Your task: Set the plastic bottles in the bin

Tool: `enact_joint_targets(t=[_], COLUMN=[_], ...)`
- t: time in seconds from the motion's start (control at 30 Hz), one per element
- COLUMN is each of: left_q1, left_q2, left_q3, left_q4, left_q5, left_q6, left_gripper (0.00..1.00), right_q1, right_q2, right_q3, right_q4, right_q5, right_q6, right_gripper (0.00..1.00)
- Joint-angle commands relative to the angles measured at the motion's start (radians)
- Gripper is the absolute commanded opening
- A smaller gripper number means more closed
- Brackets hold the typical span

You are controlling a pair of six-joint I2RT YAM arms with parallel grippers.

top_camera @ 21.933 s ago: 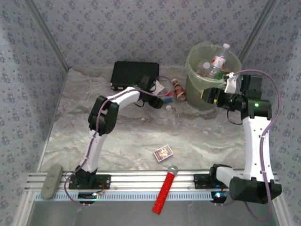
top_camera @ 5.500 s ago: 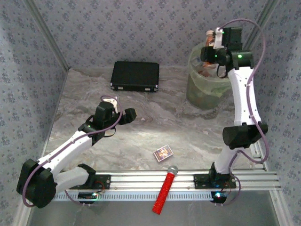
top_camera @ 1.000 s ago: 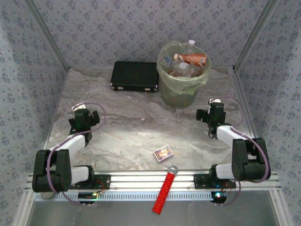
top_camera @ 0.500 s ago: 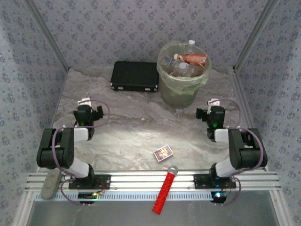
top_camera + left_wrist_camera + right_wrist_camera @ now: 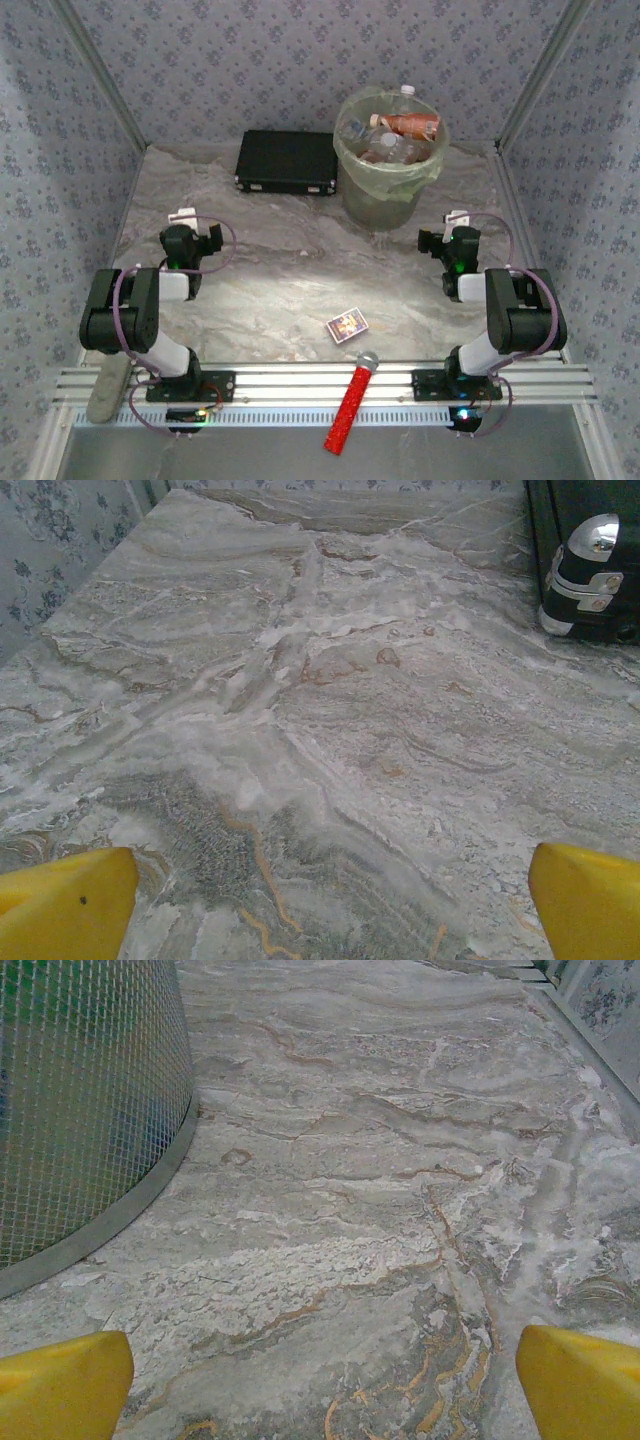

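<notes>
The bin [image 5: 385, 190], pale yellow-green and lined with a bag, stands at the back of the table. Several plastic bottles [image 5: 392, 132] lie piled in it: clear ones and an orange-brown one with a red label. My left gripper [image 5: 190, 236] rests low at the left, folded back near its base. It is open, with bare marble between its yellow fingertips [image 5: 65, 905]. My right gripper [image 5: 449, 238] rests low at the right, in front of the bin. It is also open and empty [image 5: 320, 1390]. The bin's wall [image 5: 80, 1100] rises at that view's left.
A flat black case [image 5: 288, 160] lies left of the bin; its corner [image 5: 590, 570] shows ahead of the left gripper. A small patterned card box [image 5: 347, 325] lies mid-table. A red microphone [image 5: 352, 402] rests on the front rail and a grey object [image 5: 108, 386] at the near left.
Over the last second both arms stayed folded back toward their bases and settled low on the table. Both grippers stayed open and empty. The bin and bottles have not moved.
</notes>
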Motion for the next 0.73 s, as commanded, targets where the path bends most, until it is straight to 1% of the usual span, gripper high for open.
enact_joint_targets(t=[0.0,0.7], left_q1=[-0.003,-0.003], left_q2=[0.002,0.001], left_q3=[-0.005,-0.005], left_q4=[0.042,0.041], left_q5=[0.013,0.013], left_q6=[0.008,0.009], left_gripper=[1.00,1.00], right_q1=[-0.004,-0.004], right_q2=[-0.004,-0.002], right_q3=[0.008,0.013], right_q4=[0.029,0.025], right_q5=[-0.006,-0.009], right_q6=[0.005,0.005], right_gripper=[1.00,1.00])
